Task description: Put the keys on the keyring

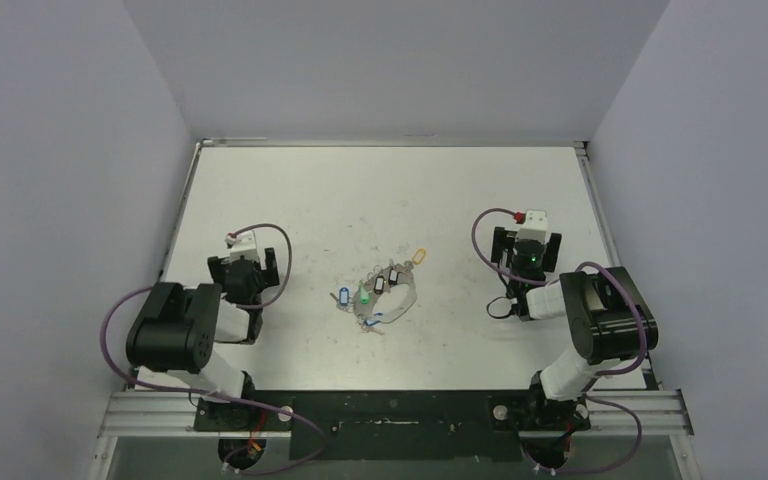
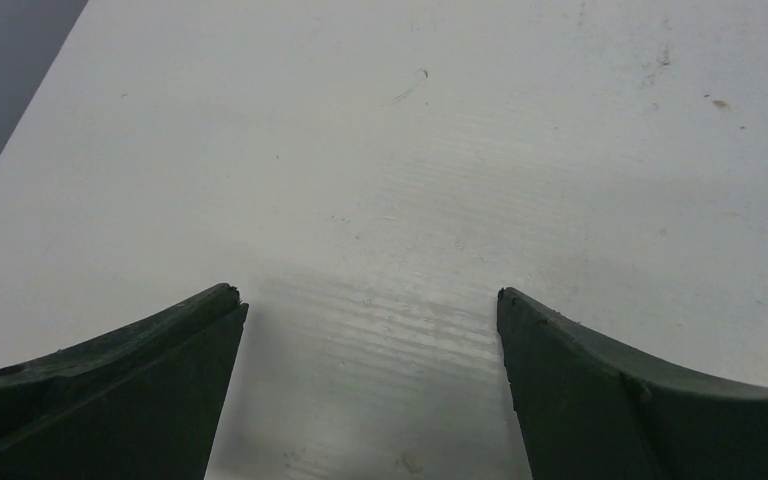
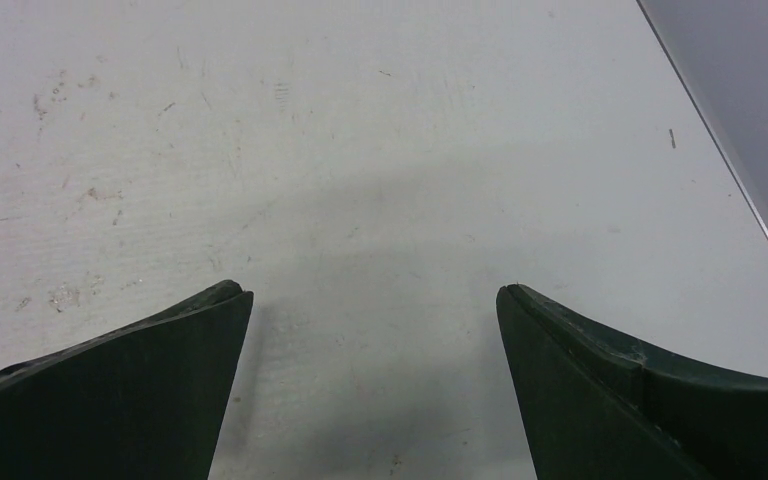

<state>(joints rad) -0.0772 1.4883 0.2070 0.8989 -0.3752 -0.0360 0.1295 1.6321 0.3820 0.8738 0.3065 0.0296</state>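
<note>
The keyring (image 1: 403, 300), a broad, flat grey loop, lies at the table's middle in the top view. Keys cluster on and around it: a blue-tagged key (image 1: 341, 297) at its left, a green one (image 1: 362, 295), dark ones (image 1: 388, 278) and a yellow one (image 1: 419, 255) at its upper right. My left gripper (image 1: 245, 252) sits well to the left of them, open and empty; the left wrist view (image 2: 370, 295) shows only bare table between its fingers. My right gripper (image 1: 526, 235) sits well to the right, open and empty, also over bare table (image 3: 372, 290).
The white table (image 1: 380, 190) has raised rails on its left, back and right sides, with grey walls around. Its right edge (image 3: 730, 170) shows in the right wrist view. Purple cables loop from both arms. A black base rail (image 1: 390, 412) runs along the near edge.
</note>
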